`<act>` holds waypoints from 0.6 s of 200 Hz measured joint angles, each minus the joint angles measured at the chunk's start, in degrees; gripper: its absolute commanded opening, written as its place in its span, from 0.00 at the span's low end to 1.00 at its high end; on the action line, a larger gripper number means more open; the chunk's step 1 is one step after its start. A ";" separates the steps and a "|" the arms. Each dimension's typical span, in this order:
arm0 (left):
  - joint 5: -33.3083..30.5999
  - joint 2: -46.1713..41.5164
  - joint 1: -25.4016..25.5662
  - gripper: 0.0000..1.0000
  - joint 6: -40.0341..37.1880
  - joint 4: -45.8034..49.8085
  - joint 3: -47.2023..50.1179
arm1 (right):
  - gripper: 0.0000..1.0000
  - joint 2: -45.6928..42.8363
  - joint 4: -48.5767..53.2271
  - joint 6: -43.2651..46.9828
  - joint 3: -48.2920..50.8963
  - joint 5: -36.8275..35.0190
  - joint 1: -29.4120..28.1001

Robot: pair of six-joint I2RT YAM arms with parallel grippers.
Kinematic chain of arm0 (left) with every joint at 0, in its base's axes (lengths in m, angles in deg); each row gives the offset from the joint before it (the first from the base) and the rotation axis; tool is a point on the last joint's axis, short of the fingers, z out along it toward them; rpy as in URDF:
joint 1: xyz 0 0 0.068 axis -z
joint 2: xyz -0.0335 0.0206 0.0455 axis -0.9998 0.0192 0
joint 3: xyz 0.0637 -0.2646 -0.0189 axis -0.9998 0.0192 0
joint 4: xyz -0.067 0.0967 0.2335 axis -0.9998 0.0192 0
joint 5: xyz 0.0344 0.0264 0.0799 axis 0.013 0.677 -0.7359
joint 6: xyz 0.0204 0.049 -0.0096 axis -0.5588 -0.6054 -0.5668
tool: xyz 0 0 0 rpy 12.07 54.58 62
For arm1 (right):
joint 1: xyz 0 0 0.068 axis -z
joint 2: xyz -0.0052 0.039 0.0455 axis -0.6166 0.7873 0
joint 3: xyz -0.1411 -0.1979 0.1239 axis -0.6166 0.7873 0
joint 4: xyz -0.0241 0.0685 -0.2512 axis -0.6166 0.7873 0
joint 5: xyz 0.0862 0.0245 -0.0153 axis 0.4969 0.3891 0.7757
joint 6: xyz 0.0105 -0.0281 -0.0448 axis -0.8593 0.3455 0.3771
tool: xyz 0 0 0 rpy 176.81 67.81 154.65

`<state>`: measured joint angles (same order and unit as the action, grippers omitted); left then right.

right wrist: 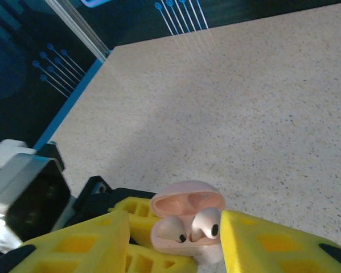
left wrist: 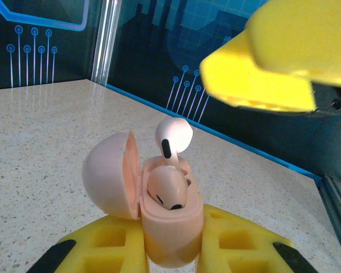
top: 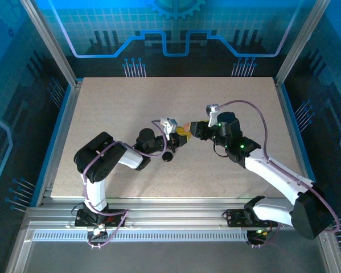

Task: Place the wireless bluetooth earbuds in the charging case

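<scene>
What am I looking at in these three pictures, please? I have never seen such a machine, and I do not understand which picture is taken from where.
These are two robot arms bolted to the near edge of a speckled table. The top picture looks down from above and behind them; the other two come from small cameras on each wrist.

The left gripper has yellow fingers and is shut on a pale pink charging case, held up with its lid open. One white earbud sits in the case; a second white earbud stands higher, not fully seated. The right gripper has its fingers above the case, clear of it, with the jaws apart. In the top view a small black object shows below the left gripper; I cannot tell what it is.
</scene>
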<state>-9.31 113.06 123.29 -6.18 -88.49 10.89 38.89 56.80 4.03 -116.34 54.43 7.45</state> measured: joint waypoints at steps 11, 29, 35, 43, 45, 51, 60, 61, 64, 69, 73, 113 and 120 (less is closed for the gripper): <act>0.17 -0.02 0.00 0.12 -0.04 0.00 0.00 | 0.47 -0.59 0.13 -0.02 0.00 0.63 0.02; 0.59 -0.07 -0.02 0.12 -0.17 -0.09 0.00 | 0.45 -1.09 1.20 -0.09 -0.22 2.27 0.55; 0.63 -0.11 -0.04 0.12 -0.22 -0.13 0.00 | 0.45 -1.09 1.84 -0.26 -0.50 2.93 1.01; 0.79 -0.20 -0.04 0.13 -0.37 -0.17 0.00 | 0.44 -1.07 2.86 -0.72 -0.96 4.31 1.79; 0.85 -0.24 -0.04 0.12 -0.42 -0.22 0.00 | 0.44 -1.07 3.06 -0.81 -1.07 4.52 1.95; 1.03 -0.35 -0.04 0.12 -0.48 -0.26 0.00 | 0.44 -1.07 4.04 -1.33 -1.53 5.55 2.62; 1.27 -0.50 -0.04 0.13 -0.68 -0.37 0.00 | 0.44 -1.07 5.55 -2.19 -2.38 7.28 3.69; 1.29 -0.52 -0.04 0.13 -0.70 -0.37 0.00 | 0.44 -1.07 5.73 -2.27 -2.47 7.41 3.78; 1.40 -0.61 -0.04 0.12 -0.92 -0.39 0.00 | 0.44 -1.07 6.23 -2.45 -2.80 7.93 4.09; 1.49 -0.70 -0.04 0.12 -1.22 -0.39 0.00 | 0.44 -1.07 7.21 -2.93 -3.48 8.76 4.59; 1.60 -0.72 -0.04 0.12 -1.55 -0.42 0.00 | 0.44 -1.09 8.11 -3.19 -4.09 9.31 4.90; 3.65 -1.25 -0.04 0.12 -5.01 -0.50 0.02 | 0.42 -1.64 16.87 -4.28 -10.23 15.21 6.67; 3.91 -1.36 -0.04 0.12 -5.53 -0.59 0.11 | 0.42 -1.97 18.47 -4.11 -10.84 15.93 6.69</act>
<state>-5.39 111.71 123.25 -11.71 -89.08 11.00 36.92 75.27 -0.08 -127.18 70.37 14.14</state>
